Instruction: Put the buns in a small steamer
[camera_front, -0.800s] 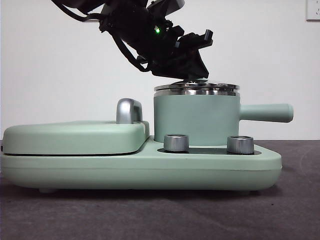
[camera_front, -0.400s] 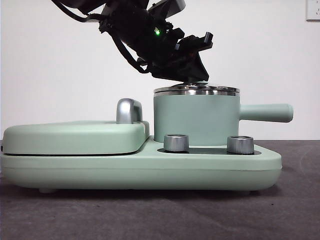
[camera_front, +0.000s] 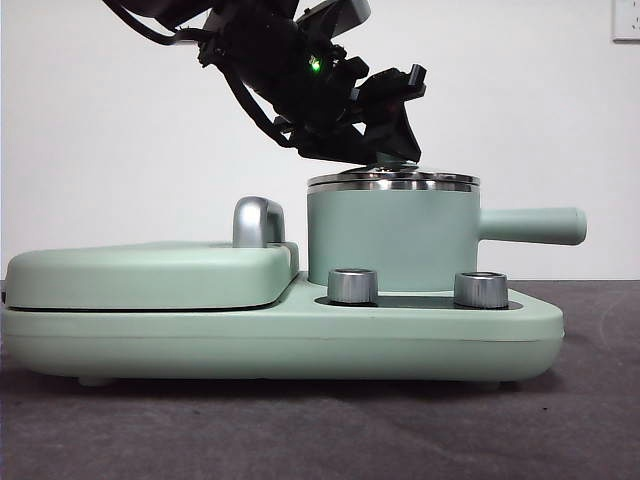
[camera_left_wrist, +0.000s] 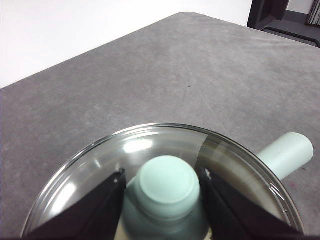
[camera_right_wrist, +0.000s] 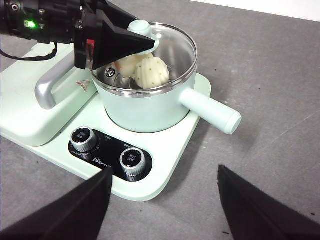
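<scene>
The small steamer (camera_front: 390, 240) is a mint-green pot with a steel rim, standing on its base with its straight handle (camera_front: 530, 225) out to the right. Its glass lid (camera_left_wrist: 150, 145) lies on the rim. My left gripper (camera_front: 395, 150) comes in from the upper left and is opening around the lid's green knob (camera_left_wrist: 165, 185), one jaw on each side. Through the glass the buns lie inside the pot (camera_right_wrist: 145, 107): a pleated one with green specks (camera_right_wrist: 151, 71) and a smooth one (camera_right_wrist: 127, 64) partly behind the jaws. My right gripper (camera_right_wrist: 164, 172) hangs open above the front of the appliance.
Left of the pot lies the flat green griddle cover (camera_front: 150, 275) with a chrome handle (camera_front: 258, 222). Two steel dials (camera_front: 352, 285) (camera_front: 480, 289) sit on the base in front of the pot. Grey tabletop (camera_right_wrist: 270, 75) stretches out on the handle's side.
My left gripper has shifted very slightly over the lid knob. The lid, the pot and the buns look unmoved.
</scene>
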